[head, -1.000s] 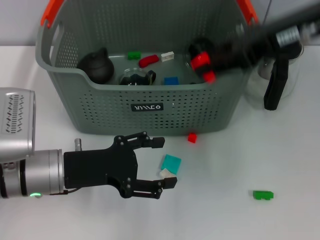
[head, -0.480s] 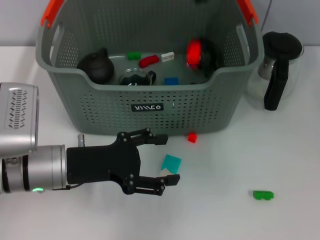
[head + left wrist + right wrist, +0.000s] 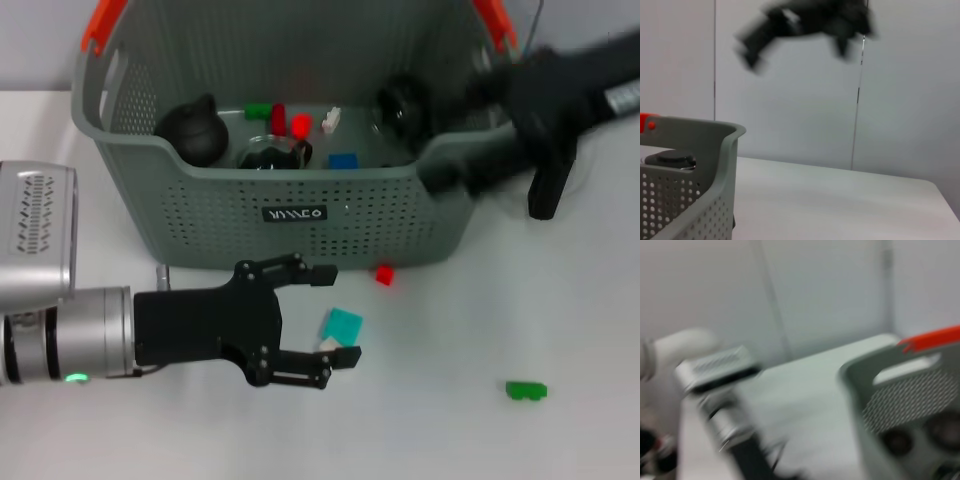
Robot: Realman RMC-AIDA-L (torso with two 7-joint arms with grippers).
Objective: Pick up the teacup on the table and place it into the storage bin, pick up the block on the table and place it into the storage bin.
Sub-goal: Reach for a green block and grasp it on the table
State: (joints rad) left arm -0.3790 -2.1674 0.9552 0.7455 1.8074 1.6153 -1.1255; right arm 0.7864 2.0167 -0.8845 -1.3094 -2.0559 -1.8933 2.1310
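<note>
Progress, as I judge it: the large grey-green perforated plastic storage bin (image 3: 290, 215) w/ orange-red handle ends already holds plenty: a round matte black teapot-like vessel (image 3: 192, 132), a dark glossy teacup (image 3: 402, 105) near its right wall, and small hard blocks in green, red, white, blue on its floor. So teacup part looks done; block part is partway.

Left on the white worktop (image 3: 450, 430): a flat teal square block (image 3: 343, 324) w/ a small cream piece touching it, a tiny red cube (image 3: 384, 275) just beside the bin's front wall, a green bumpy brick (image 3: 526, 391) well apart to the right.

My left hand (image 3: 330, 315), black, angular, metal-and-plastic, sits low over the worktop, fingers spread wide w/ the teal block just past the tips, not gripped yet. Next pick probably the green brick.

Right hand (image 3: 450, 178) is a dark smear at the bin's right rim; its fingers are apart. A glass jug w/ black handle (image 3: 545, 190) stands behind it.

Bin walls: smooth moulded, rows of small holes, black label w/ white logo on the front.
</note>
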